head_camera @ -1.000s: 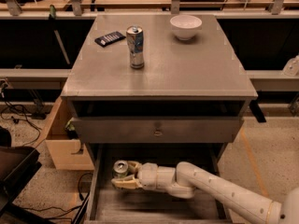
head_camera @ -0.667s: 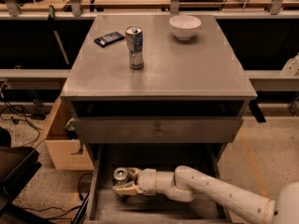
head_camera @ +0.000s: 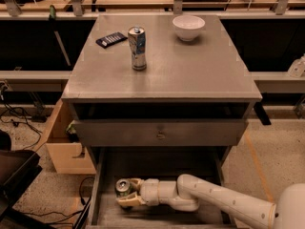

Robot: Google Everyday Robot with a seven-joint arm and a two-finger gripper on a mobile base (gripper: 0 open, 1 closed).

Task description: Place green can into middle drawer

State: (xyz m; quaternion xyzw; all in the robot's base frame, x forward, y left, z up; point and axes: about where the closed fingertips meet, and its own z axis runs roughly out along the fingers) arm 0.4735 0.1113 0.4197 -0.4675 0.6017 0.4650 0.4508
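Note:
The green can [head_camera: 123,187] stands upright with its silver top showing, low inside the open middle drawer [head_camera: 162,165], near the drawer's left wall. My gripper [head_camera: 127,193] reaches in from the right on a white arm [head_camera: 224,204], and its pale fingers [head_camera: 127,202] close around the can's sides. I cannot tell whether the can's base touches the drawer floor.
On the cabinet top [head_camera: 190,66] stand a taller silver-blue can [head_camera: 137,48], a white bowl [head_camera: 188,27] and a dark flat snack bar. A closed drawer front with a small knob [head_camera: 160,135] sits above the open drawer. A wooden box [head_camera: 66,151] stands at the left.
My gripper has carried the green can lower in the drawer and a little toward its front. Nothing on the cabinet top has moved.

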